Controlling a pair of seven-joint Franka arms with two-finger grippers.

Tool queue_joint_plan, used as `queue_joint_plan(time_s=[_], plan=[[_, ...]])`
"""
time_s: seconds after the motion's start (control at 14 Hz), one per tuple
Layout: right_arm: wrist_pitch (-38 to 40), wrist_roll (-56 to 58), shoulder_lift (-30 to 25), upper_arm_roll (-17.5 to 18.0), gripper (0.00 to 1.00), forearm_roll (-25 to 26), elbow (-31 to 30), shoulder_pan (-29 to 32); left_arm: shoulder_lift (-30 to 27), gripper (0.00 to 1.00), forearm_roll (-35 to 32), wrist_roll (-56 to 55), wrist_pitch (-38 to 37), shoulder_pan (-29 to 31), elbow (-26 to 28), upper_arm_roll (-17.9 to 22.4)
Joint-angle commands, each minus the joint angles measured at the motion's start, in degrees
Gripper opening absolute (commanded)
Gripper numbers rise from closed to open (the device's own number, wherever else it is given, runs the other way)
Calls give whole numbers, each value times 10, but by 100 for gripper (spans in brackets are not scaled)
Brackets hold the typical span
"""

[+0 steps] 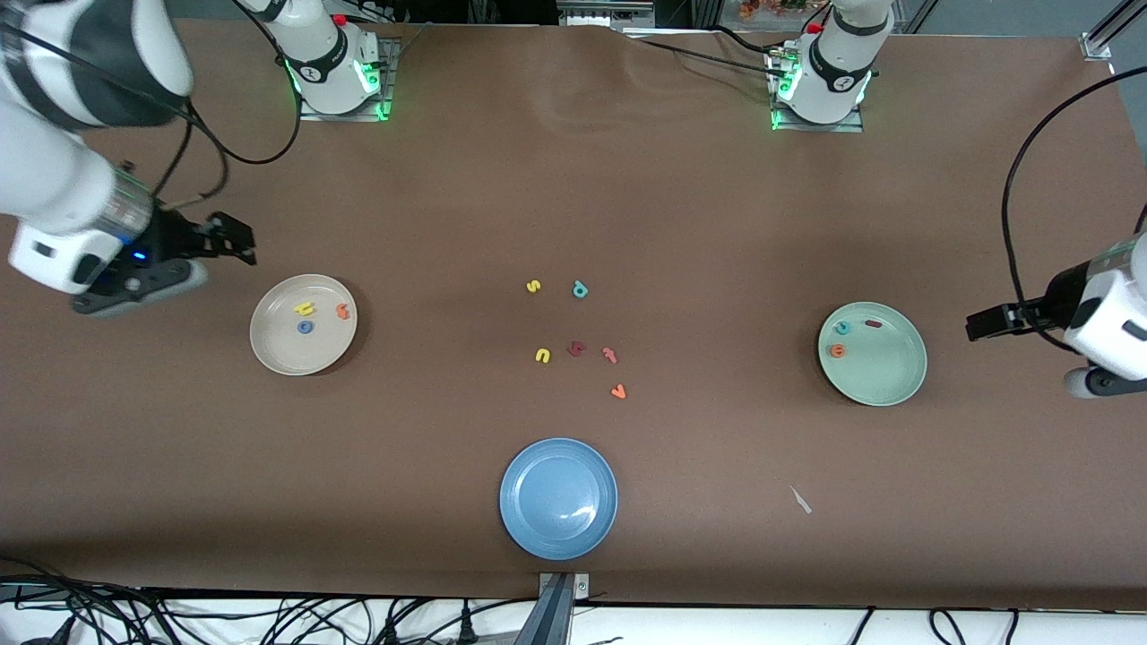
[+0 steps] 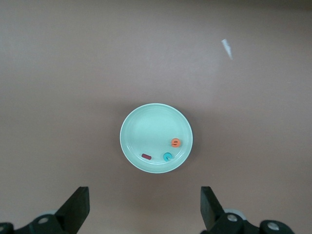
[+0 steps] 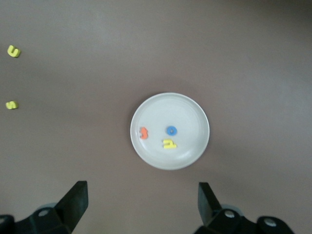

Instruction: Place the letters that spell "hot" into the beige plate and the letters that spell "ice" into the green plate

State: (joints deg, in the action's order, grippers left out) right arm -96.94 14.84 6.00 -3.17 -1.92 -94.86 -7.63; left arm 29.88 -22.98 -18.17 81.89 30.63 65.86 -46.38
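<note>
On the beige plate (image 1: 303,324) lie 3 "hot" letters (image 1: 306,326), on the green plate (image 1: 872,353) 3 "ice" letters (image 1: 842,339); I judge sorting complete, so left gripper (image 1: 977,323) and right gripper (image 1: 235,240) hover alongside, jaws wide, empty.

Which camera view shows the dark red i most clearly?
The left wrist view: the dark red i lies unobstructed in the green plate. The front view shows it smaller. The right wrist view does not show it.

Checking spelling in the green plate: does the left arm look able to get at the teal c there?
Probably yes. The left tool hangs open, holding nothing, near the green plate; the teal c lies uncovered beside the orange e.
</note>
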Motion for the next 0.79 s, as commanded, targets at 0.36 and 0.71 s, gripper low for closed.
queue_joint_plan(time_s=[0.36, 0.71], plan=[[140, -74, 2, -6, 100, 1, 101, -1, -14, 100, 18, 16, -9, -23, -6, -5], [142, -68, 4, -17, 100, 0, 101, -1, -21, 100, 20, 22, -9, -31, -6, -6]])
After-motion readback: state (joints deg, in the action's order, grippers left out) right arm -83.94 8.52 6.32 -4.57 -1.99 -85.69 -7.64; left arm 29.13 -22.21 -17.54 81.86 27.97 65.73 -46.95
